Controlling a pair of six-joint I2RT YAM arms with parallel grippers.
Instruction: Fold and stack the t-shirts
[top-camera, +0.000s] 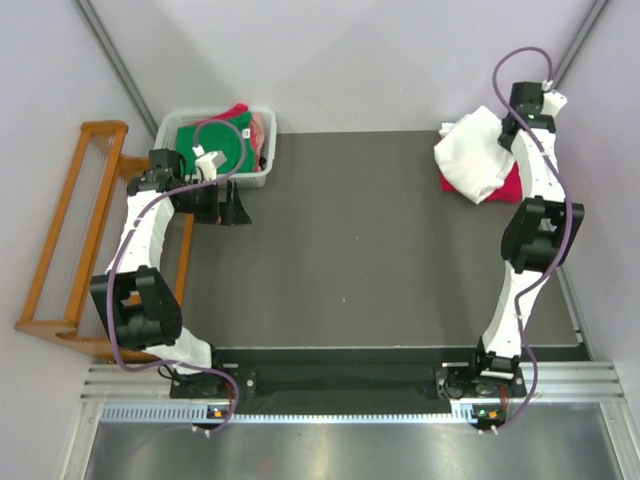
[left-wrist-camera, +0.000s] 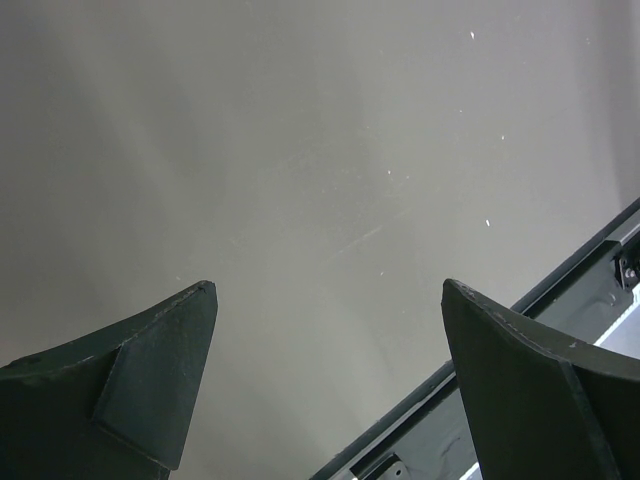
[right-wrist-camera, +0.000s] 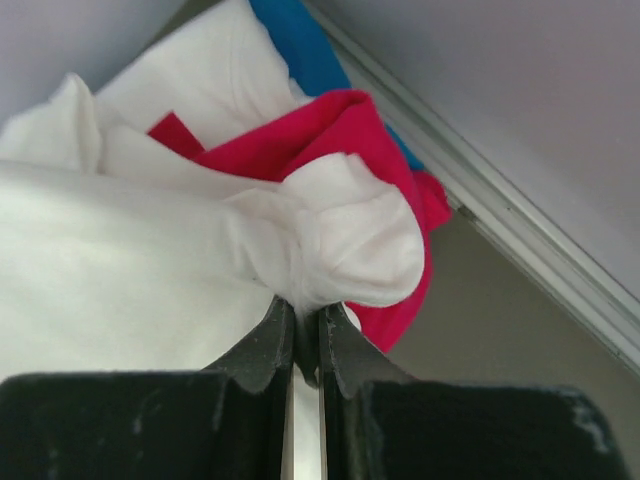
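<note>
While we hold the white t-shirt (top-camera: 475, 155) pinched tight in our right gripper (right-wrist-camera: 305, 312) at the far right corner of the dark mat (top-camera: 350, 260), over the red t-shirt (right-wrist-camera: 345, 125), our left gripper (left-wrist-camera: 328, 295) hangs spread wide above the mat's far left, beside the basket (top-camera: 255, 180). Pale walls (top-camera: 350, 60) enclose the mat; a wooden rack (top-camera: 70, 230) stands left of it.

No legible text, label, brand, number or sign in any view.
</note>
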